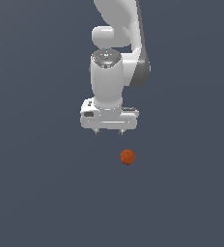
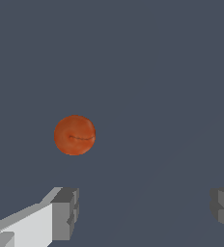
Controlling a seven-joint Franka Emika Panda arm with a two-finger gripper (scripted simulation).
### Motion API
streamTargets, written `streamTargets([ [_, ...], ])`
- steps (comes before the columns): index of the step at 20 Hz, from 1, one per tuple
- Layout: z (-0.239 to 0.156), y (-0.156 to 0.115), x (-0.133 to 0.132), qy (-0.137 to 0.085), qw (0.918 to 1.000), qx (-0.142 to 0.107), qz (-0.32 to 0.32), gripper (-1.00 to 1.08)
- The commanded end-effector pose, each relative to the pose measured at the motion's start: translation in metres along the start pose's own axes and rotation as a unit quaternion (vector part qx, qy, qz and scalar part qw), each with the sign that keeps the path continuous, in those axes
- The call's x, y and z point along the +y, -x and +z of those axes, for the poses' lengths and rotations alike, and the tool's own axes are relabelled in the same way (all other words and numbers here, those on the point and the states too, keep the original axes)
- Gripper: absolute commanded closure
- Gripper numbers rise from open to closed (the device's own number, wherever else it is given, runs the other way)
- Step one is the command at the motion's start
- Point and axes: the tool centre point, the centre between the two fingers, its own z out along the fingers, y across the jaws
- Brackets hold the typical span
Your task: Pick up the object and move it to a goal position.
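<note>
Basically one flat, featureless slate-grey surface fills both views, no walls or edges visible. White arm hangs above it, gripper released, fingers spread wide. Orange-red sphere sits on the surface apart from the gripper, off toward the exterior view's right.

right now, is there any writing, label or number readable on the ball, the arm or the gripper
None: no text can be read in either view.
The orange-red ball has only a faint mottled pattern and a dark crease, no letters.
The white arm and the gripper are plain; small dark marks on the gripper body are too small to read as text.
The grey floor is unmarked.
</note>
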Motion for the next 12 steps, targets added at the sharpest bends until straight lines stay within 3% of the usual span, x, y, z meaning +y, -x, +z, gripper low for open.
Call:
streamTargets([
  [1,0.0,0.0,0.0,0.0,1.0,0.0,0.0,-0.92],
  [8,0.01,0.003,-0.026,0.003,0.9993,-0.003,-0.037,-0.92],
  [12,0.011,0.003,-0.028,0.004,0.9992,-0.004,-0.039,-0.92],
])
